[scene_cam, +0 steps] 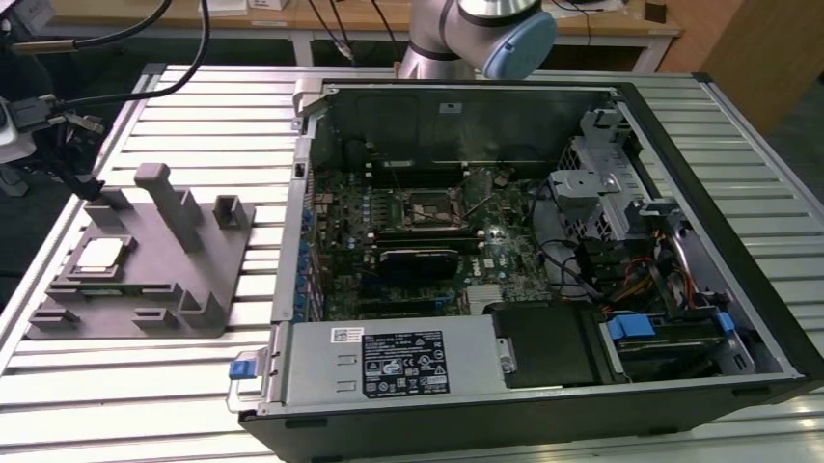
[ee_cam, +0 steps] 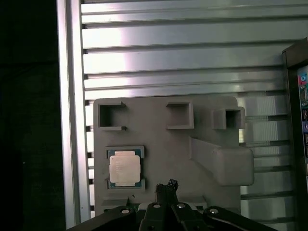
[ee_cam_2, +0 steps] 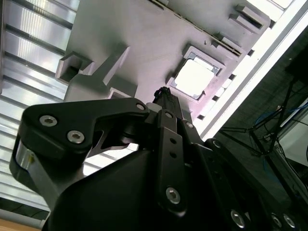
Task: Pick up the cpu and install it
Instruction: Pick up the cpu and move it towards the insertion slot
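So, cpu [scene_cam: 100,255] in grey fixture [scene_cam: 193,280], 9 o'clock of PC case [scene_cam: 451,111] in the exterior view, my gripper [ee_cam: 166,186] near it, shut

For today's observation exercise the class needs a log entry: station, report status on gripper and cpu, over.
Gripper over grey fixture, beside cpu, not touching it. The cpu lies flat in its fixture recess. Tall post stands clear of it, over.
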`<state>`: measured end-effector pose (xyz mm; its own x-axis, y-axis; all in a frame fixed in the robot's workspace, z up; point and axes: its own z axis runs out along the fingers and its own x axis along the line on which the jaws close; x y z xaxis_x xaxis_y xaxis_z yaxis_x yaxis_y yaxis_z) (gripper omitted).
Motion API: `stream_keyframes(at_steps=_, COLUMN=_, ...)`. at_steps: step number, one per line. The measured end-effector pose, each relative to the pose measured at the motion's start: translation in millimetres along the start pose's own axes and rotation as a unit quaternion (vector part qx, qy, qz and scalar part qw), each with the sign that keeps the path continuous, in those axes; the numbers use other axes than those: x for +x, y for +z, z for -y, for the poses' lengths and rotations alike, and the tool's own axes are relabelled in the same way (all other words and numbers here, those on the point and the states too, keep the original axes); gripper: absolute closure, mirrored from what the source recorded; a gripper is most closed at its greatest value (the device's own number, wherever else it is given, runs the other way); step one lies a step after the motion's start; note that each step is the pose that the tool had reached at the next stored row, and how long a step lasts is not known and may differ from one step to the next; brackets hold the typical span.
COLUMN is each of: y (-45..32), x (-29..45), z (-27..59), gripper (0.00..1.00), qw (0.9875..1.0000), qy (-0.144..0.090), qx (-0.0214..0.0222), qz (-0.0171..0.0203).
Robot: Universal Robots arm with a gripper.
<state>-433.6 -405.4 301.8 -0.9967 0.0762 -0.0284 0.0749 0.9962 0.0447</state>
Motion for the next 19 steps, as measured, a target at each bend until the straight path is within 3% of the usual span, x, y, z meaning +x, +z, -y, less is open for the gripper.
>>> stream_keyframes(at_steps=4, y=7.0, x=4.7, z=0.7, gripper=0.89, qw=1.0, qy=0.0, qx=0.0001, qz=-0.0001)
stream_keyframes(at_steps=14, y=24.5, x=29.3, z=3.3, gripper=0.89, qw=1.0, qy=0.0, qx=0.0, qz=-0.0001)
stream_keyframes(at_steps=19, y=33.4, x=35.7, z=4.2, gripper=0.89, qw=1.0, qy=0.0, qx=0.0, qz=0.0)
